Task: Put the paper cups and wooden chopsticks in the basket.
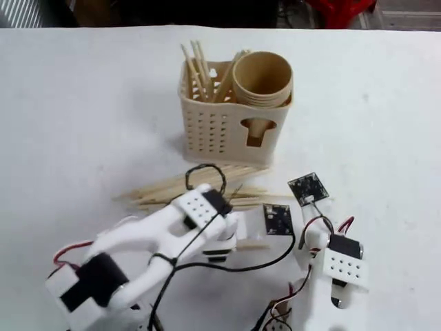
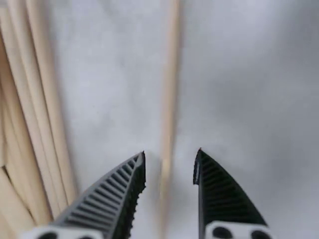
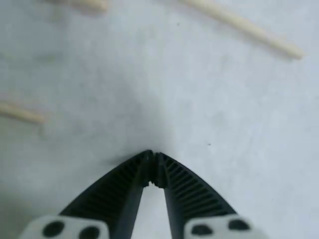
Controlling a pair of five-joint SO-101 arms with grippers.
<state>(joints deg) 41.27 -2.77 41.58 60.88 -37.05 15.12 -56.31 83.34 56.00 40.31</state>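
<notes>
Left gripper [image 2: 169, 158] sits low over the table [image 1: 386, 124], jaws parted partway, straddling one chopstick [image 2: 172, 74]; I see a gap either side, so no pinch. Pile of loose chopsticks [image 1: 179, 187] lies just beside it, in front of the basket [image 1: 220, 131]. Cups [image 1: 263, 77] and a few sticks [image 1: 198, 65] stand inside the basket. Right gripper [image 3: 153, 157] is clenched tip to tip, holding nothing, just above the table.
</notes>
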